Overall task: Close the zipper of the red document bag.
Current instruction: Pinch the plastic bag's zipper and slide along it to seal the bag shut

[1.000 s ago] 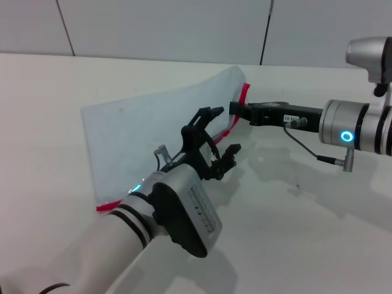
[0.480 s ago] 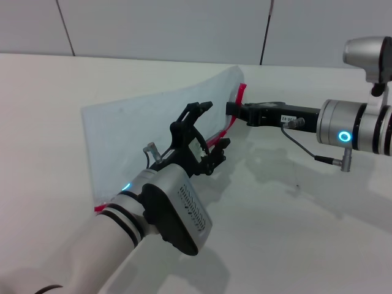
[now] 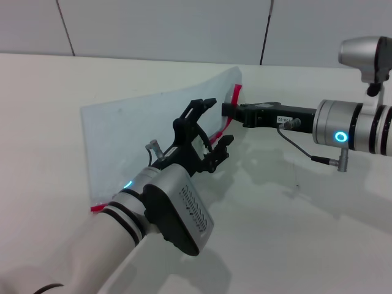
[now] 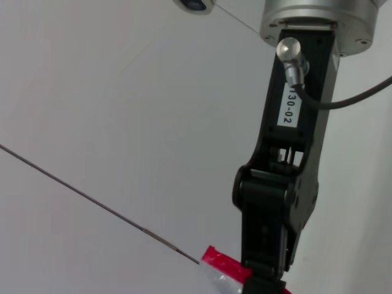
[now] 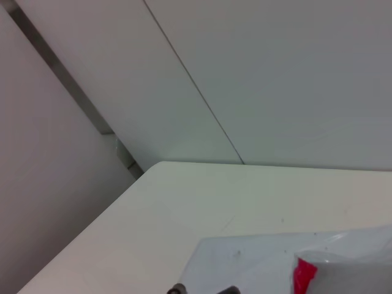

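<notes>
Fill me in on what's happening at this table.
Two robot arms are working a red document bag lying on the white table. The right tool is clamped on the far end of the zipper, lifting that corner off the table. The left tool hangs open over the red strip midway along, gripping nothing. The slider can't be made out, so how far the zipper is closed is unclear.

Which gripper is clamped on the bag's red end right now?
The right gripper, reaching in from the right, pinches the red document bag at its raised zipper end. The left gripper is open, mid-zipper.
</notes>
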Controlling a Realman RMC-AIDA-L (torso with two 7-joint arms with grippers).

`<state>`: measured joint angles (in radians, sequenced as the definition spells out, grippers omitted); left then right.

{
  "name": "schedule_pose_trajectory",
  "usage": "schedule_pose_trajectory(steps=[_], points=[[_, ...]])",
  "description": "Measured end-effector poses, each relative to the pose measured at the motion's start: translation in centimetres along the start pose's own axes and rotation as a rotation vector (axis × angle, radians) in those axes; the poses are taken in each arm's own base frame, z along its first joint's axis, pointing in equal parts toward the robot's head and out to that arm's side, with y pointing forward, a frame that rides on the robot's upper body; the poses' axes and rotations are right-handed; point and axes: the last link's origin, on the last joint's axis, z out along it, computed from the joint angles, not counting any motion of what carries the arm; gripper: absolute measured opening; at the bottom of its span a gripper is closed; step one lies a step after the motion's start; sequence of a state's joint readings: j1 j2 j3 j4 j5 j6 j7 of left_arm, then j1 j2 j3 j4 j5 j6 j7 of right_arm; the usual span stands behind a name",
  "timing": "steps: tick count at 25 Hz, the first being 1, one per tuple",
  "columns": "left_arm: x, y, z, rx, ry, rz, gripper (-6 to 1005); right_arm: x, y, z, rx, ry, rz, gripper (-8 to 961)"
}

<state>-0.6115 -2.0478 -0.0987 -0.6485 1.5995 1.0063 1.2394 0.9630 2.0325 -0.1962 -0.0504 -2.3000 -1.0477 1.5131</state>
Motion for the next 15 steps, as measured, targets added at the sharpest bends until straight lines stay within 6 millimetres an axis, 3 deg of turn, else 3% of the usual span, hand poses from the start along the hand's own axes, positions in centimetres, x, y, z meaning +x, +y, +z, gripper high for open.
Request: schedule_pose_trajectory(steps=[15], points=[[-0.55, -0.22, -0.40, 0.024, -0.014, 0.002, 836, -0.01, -0.17, -0.16, 0.005, -0.006, 0.004, 32]])
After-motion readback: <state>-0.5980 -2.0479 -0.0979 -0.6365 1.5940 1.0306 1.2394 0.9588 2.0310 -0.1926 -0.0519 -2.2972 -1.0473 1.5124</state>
